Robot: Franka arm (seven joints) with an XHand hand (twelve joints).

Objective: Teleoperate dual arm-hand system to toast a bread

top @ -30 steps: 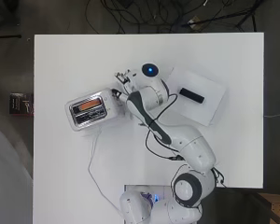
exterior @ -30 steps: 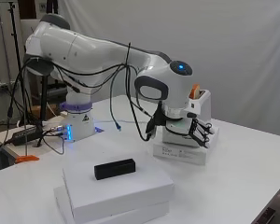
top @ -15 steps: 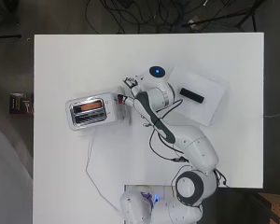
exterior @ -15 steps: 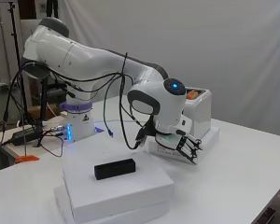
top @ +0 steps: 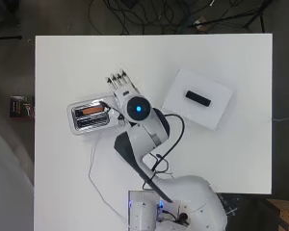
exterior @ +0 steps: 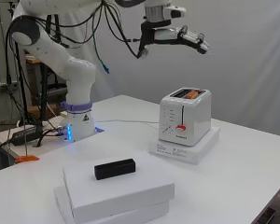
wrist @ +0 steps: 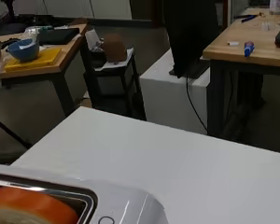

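A white toaster (top: 90,117) (exterior: 185,116) stands on a flat white box at the table's left middle. An orange-brown slice of bread (top: 92,110) (exterior: 192,94) (wrist: 30,210) sits in one of its slots, its top edge showing. The red-tipped lever (exterior: 180,127) on the toaster's front is low on its track. The hand (top: 119,84) (exterior: 186,37) hangs high above the toaster, fingers straight and spread, holding nothing. The wrist view looks past the toaster's corner (wrist: 123,203) across the table to the room behind.
A small black block (top: 198,98) (exterior: 115,168) lies on a stack of flat white boxes (top: 199,103) (exterior: 116,189) to the right. The toaster's white cable (top: 94,163) runs along the table toward the arm's base (exterior: 77,123).
The hand has risen from beside the toaster's front, near the lever, to well above it, and the arm has swung upward.
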